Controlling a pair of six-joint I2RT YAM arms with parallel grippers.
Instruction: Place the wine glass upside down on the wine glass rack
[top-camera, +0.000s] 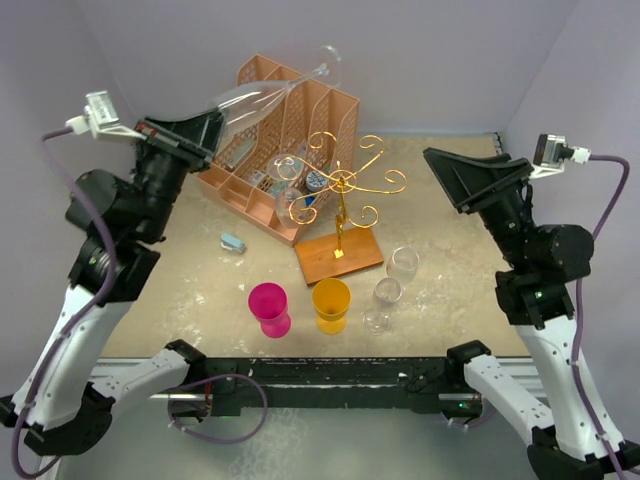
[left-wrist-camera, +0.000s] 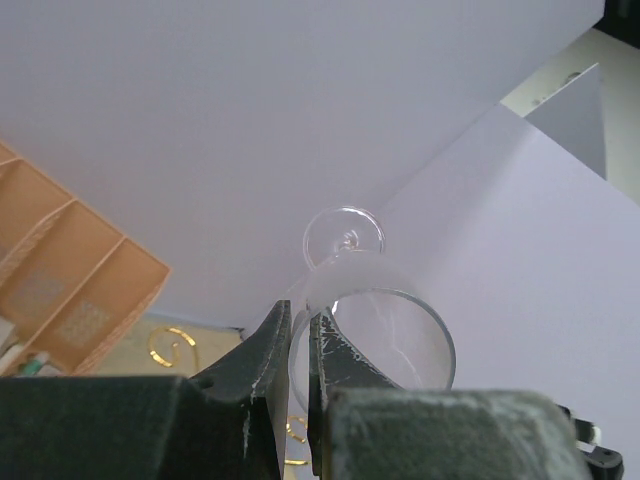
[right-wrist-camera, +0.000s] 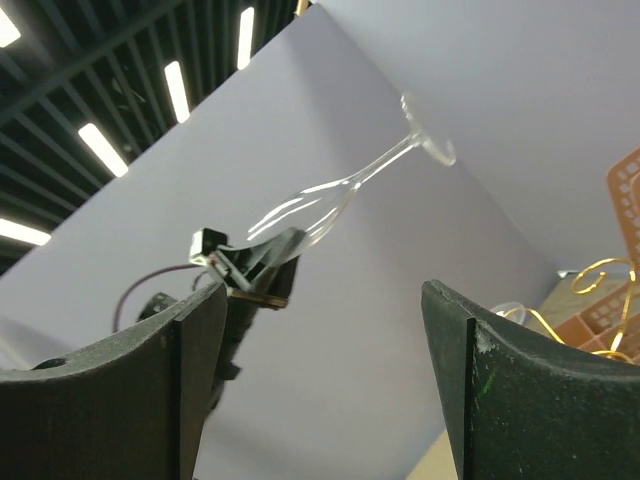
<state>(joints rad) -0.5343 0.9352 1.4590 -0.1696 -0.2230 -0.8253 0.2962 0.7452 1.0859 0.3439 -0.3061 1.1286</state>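
Note:
My left gripper (top-camera: 215, 125) is shut on the rim of a clear wine glass (top-camera: 265, 95), held high over the back left of the table. The glass lies nearly level, with its foot (top-camera: 328, 62) pointing toward the back wall. In the left wrist view one finger is inside the bowl (left-wrist-camera: 400, 340) and one outside, at the gripper (left-wrist-camera: 300, 330). The wine glass rack (top-camera: 343, 180), gold wire curls on a post with a brown wooden base (top-camera: 338, 257), stands mid-table, below and to the right of the glass. My right gripper (top-camera: 445, 180) hangs open and empty to the rack's right; its wrist view shows the glass (right-wrist-camera: 320, 200) ahead.
A peach slotted organizer (top-camera: 300, 110) sits behind the rack at the back left. In front of the rack stand a pink cup (top-camera: 268, 303), an orange cup (top-camera: 331, 300) and two clear glasses (top-camera: 387, 292). A small blue-grey item (top-camera: 233, 241) lies left of the base.

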